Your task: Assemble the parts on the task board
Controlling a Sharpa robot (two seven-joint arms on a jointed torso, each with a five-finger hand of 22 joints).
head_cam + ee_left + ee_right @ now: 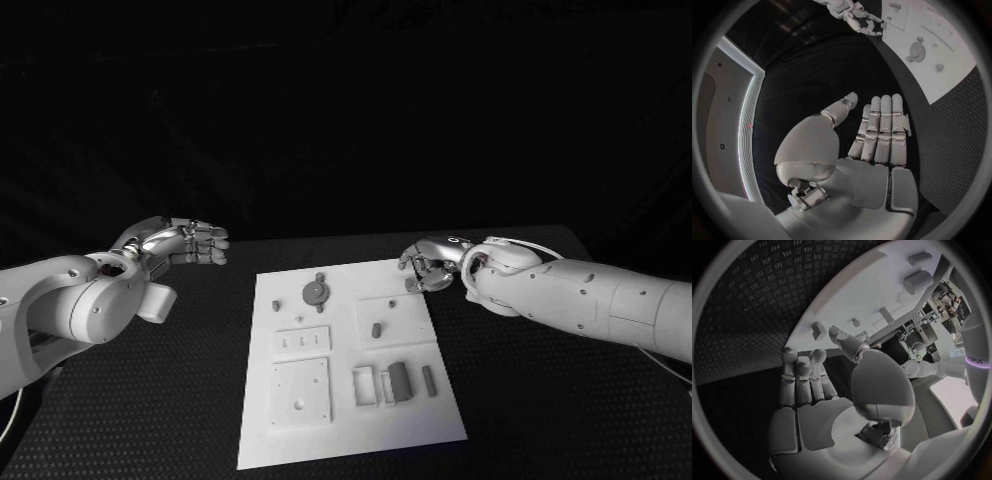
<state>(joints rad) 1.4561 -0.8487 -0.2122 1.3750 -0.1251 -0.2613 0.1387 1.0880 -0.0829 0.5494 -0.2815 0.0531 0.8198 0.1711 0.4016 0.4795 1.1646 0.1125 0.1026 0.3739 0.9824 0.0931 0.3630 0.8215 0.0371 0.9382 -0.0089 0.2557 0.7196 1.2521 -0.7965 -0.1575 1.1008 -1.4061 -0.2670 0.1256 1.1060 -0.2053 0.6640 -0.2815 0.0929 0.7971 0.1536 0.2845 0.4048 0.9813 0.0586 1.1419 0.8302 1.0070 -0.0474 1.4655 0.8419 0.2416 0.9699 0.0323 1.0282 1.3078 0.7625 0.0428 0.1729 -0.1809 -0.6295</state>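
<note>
The white task board (346, 400) lies in the middle of the table. On it are a round grey part (313, 292), a small grey peg (375, 328) and grey cylinders lying on their sides near the front. My right hand (428, 265) hovers over the board's far right corner with its fingers apart and nothing in them; from its wrist camera the fingers (798, 372) point at the board's edge (873, 295) near a small part (819, 330). My left hand (180, 243) is raised to the left of the board, its fingers (882, 125) straight and holding nothing.
The black ribbed table top (159, 400) surrounds the board on all sides. The left wrist view shows the board's corner (948, 75) with the round part (916, 50), and my right hand (857, 17) beyond it.
</note>
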